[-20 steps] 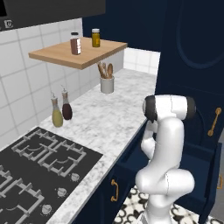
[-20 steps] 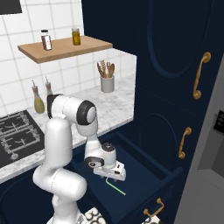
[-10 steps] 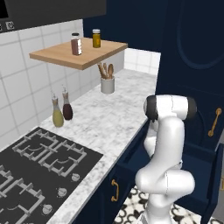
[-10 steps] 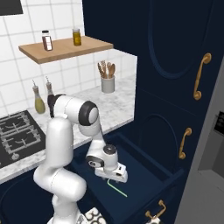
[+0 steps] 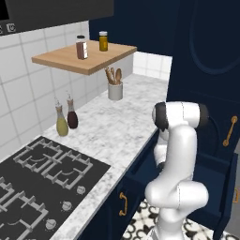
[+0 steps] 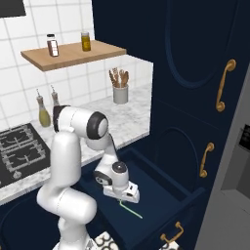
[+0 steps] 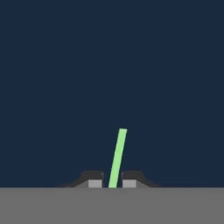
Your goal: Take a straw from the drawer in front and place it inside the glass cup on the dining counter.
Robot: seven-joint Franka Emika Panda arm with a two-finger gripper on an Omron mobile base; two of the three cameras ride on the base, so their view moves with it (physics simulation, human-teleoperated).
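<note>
The straw (image 7: 117,156) lies on the dark navy floor of the open drawer (image 6: 161,193), and in my hand view it passes between the two finger tips (image 7: 95,179), which stand apart with a gap on both sides of it. I read this as the gripper (image 6: 122,197) around the straw but not yet gripping it. In the right base view the hand is low inside the drawer, and the green line comes out from under it toward the near right. The arm (image 5: 180,154) bends down from its base in front of the navy cabinets. Farther, on the marbled kitchen counter (image 5: 126,124), I see a grey pot with wooden spoons (image 5: 115,84), two bottles (image 5: 66,119) to the left near the tiled wall, and the stove (image 5: 47,171). Above is a wooden shelf (image 5: 89,58) with two small jars (image 5: 92,44).
</note>
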